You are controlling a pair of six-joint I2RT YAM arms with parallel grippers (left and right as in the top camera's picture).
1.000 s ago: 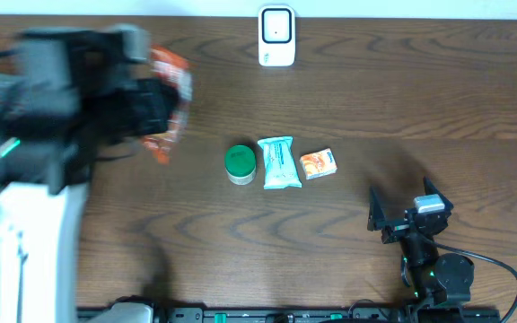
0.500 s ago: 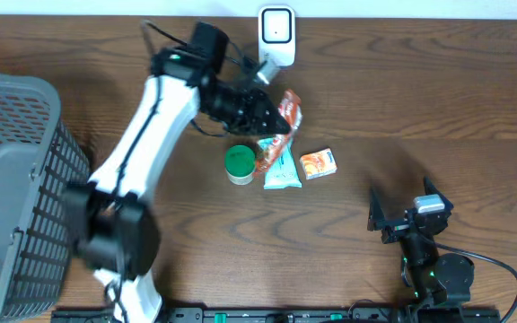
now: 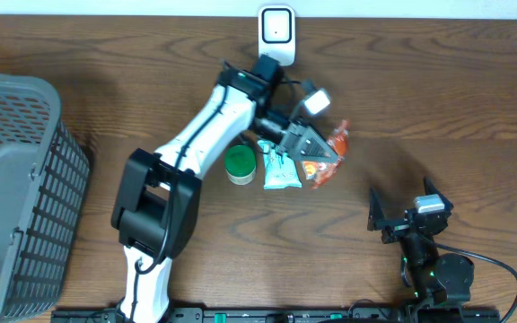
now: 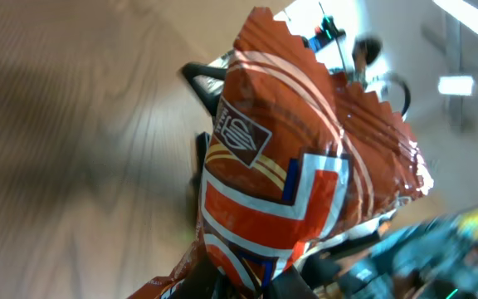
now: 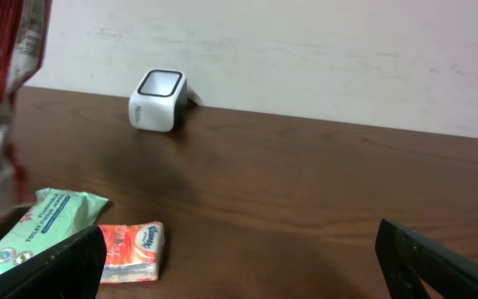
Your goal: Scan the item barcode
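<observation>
An orange-red snack bag (image 3: 336,146) hangs above the table's middle, and my left gripper (image 3: 315,146) is shut on its lower end. The left wrist view is filled by this bag (image 4: 293,166), with the left gripper (image 4: 251,286) clamped at the bottom edge. No barcode shows on the visible face. The white scanner (image 3: 276,36) stands at the table's far edge, behind and left of the bag. From the right wrist, the scanner (image 5: 158,101) shows ahead and the bag (image 5: 7,100) at the left edge. My right gripper (image 3: 400,218) rests open near the front right; its fingers (image 5: 56,266) hold nothing.
A green-lidded jar (image 3: 240,164), a teal wipes pack (image 3: 278,169) and an orange tissue pack (image 5: 131,249) lie in a row under the left arm. A grey mesh basket (image 3: 16,179) stands at the left edge.
The left arm has swung from beside the basket across to the right, carrying the snack bag past the scanner to above the tissue pack. The right arm has not moved.
</observation>
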